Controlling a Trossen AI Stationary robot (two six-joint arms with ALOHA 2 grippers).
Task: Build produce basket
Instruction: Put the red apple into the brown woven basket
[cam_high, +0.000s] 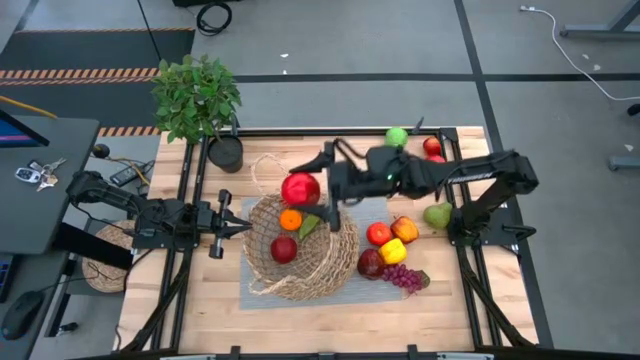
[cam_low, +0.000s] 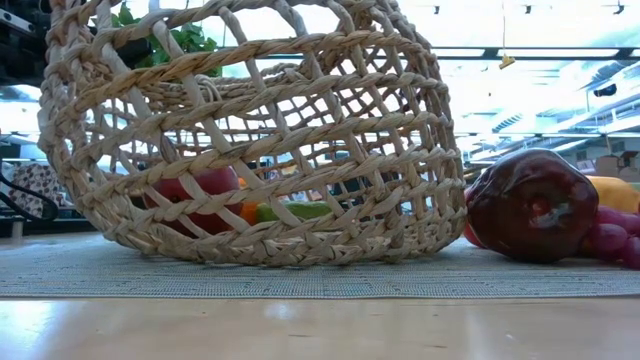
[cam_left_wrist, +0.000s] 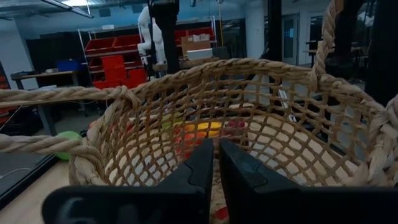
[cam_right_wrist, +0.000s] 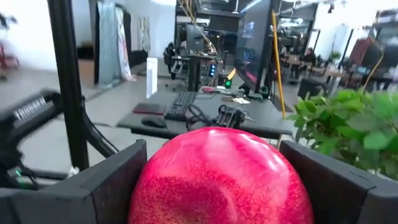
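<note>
The tan wicker basket (cam_high: 300, 250) stands on a grey mat (cam_high: 375, 292) and fills the low view (cam_low: 250, 140). It holds an orange (cam_high: 290, 220), a red apple (cam_high: 284, 249) and a green piece (cam_high: 308, 226). My right gripper (cam_high: 312, 190) is shut on a large red apple (cam_high: 300, 188) above the basket's far rim. My left gripper (cam_high: 240, 228) is shut, its tips at the outside of the basket's left wall (cam_left_wrist: 155, 143). More produce lies to the basket's right. My right gripper pinches the red apple between its two fingers (cam_right_wrist: 118, 180), which sit on two opposite sides of the apple (cam_right_wrist: 155, 193). The fingers come from the table's right, about level. The apple is lifted clear over the basket's far rim. My left gripper's shut fingertips (cam_left_wrist: 208, 155) are at the basket's left wall; I cannot tell whether they touch it.
On the mat to the basket's right lie red apples (cam_high: 378, 234), a yellow piece (cam_high: 394, 250), a dark red apple (cam_high: 370, 263), grapes (cam_high: 403, 278) and a pear (cam_high: 438, 214). A green apple (cam_high: 397, 136) lies at the far edge. A potted plant (cam_high: 197, 100) stands far left.
</note>
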